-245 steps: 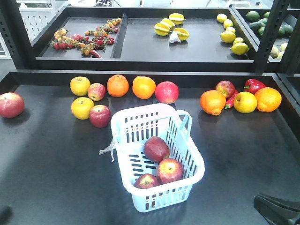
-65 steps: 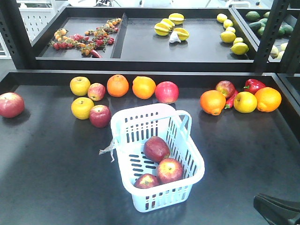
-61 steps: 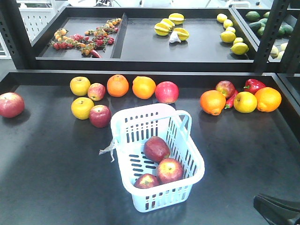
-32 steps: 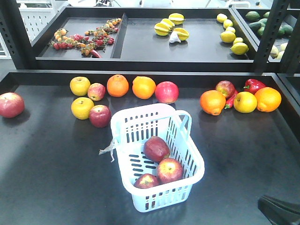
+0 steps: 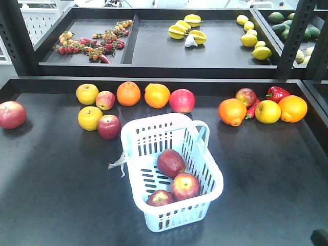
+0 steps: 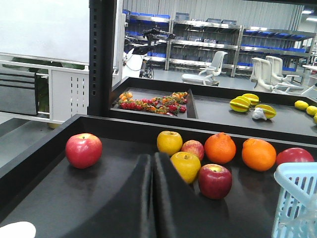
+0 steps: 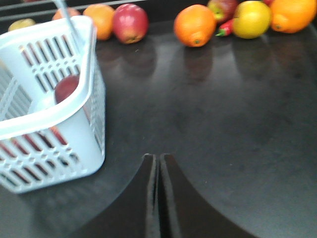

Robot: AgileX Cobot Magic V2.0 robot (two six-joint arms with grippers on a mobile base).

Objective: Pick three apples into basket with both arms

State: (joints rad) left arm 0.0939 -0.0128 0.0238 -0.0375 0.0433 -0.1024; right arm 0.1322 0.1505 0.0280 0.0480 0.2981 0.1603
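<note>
The pale blue basket stands mid-table and holds three apples: a dark red one and two streaked ones. In the left wrist view my left gripper is shut with nothing in it, low over the table, and the basket is off to its right. My right gripper is also shut and empty, right of the basket, through whose slots one apple shows. Only a dark tip of the right arm shows in the front view; the left arm is out of it.
Behind the basket lie yellow apples, oranges, red apples and a lone red apple at far left. Oranges, a yellow apple and a red pepper sit back right. A raised shelf runs behind.
The right arm has drawn back toward the bottom right corner, almost out of the front view. Basket and apples have not moved.
</note>
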